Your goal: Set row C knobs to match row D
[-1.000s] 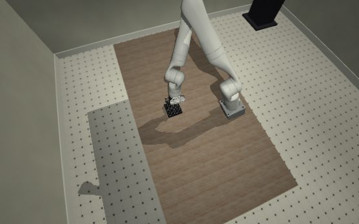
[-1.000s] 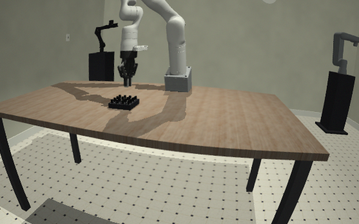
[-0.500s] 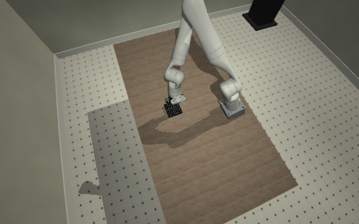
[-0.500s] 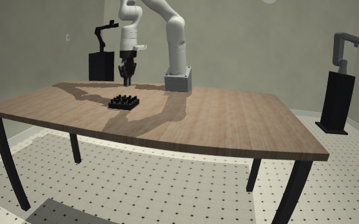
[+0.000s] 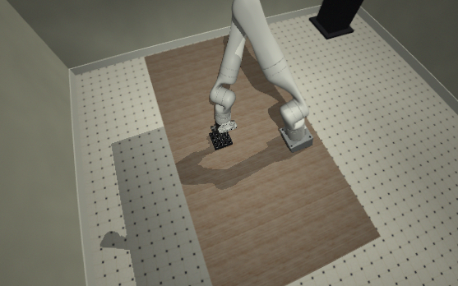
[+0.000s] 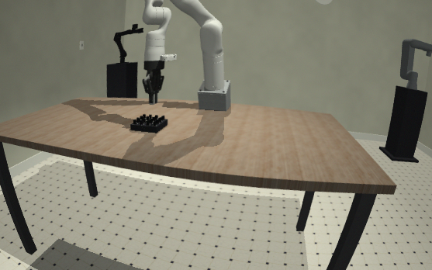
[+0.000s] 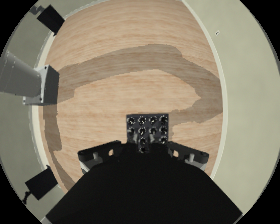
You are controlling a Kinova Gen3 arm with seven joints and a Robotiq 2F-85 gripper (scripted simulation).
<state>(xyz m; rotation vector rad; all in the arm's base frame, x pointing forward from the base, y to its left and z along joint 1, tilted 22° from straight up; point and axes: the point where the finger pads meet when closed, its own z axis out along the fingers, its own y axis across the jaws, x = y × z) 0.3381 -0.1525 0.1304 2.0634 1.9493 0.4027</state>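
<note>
The black knob box (image 5: 224, 146) (image 6: 144, 128) (image 7: 147, 126) stands flat on the table, with rows of dark knobs on top. In the wrist view it sits squarely below the gripper, and its lower part is partly hidden by the hand. White line marks and printed names are too small to read, so I cannot tell the knob directions or which side has the socket. My gripper (image 6: 153, 102) (image 7: 143, 139) points down and is open by a narrow gap, with nothing between the fingertips. It hangs above the box, apart from the knobs. Every column of knobs shows between the fingertips in the wrist view.
The wooden table (image 5: 262, 214) (image 6: 267, 151) (image 7: 101, 100) carries the box and the arm's grey base (image 5: 300, 143) (image 6: 213, 101) (image 7: 49, 86). Arm shadows cross the table top. Black pedestals (image 6: 122, 81) (image 6: 406, 120) stand beyond the table.
</note>
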